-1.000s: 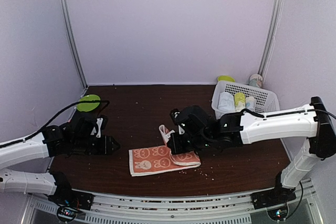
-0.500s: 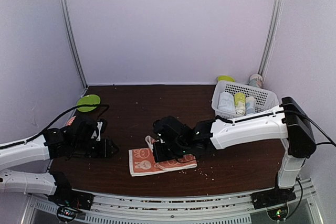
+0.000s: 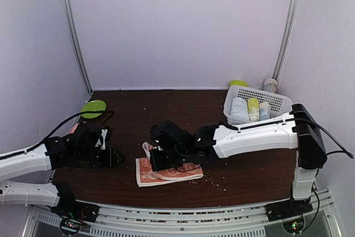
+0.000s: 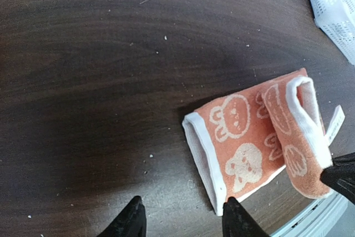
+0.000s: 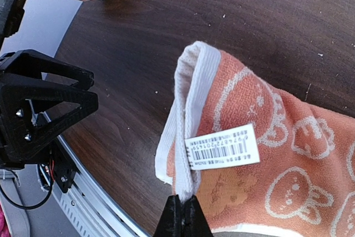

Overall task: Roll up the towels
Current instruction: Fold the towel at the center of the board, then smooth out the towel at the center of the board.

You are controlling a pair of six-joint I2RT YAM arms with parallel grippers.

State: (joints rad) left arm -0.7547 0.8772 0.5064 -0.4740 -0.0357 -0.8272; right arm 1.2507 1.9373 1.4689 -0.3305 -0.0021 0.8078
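Seen from above, our right gripper [image 3: 157, 158] pinches the orange bunny-print towel [image 3: 169, 173] by its turned-over edge. It holds that flap above the flat half beneath it, we judge to start the roll. Our left gripper [image 3: 115, 157] hovers just beside it, half open and empty, apparently standing clear.

In the left wrist view, the towel lies just ahead of the parted fingers [image 4: 135, 221], untouched.

In the right wrist view, the fingertips [image 5: 176, 215] are clamped on the white hem, just below the barcode label [image 5: 222, 147].
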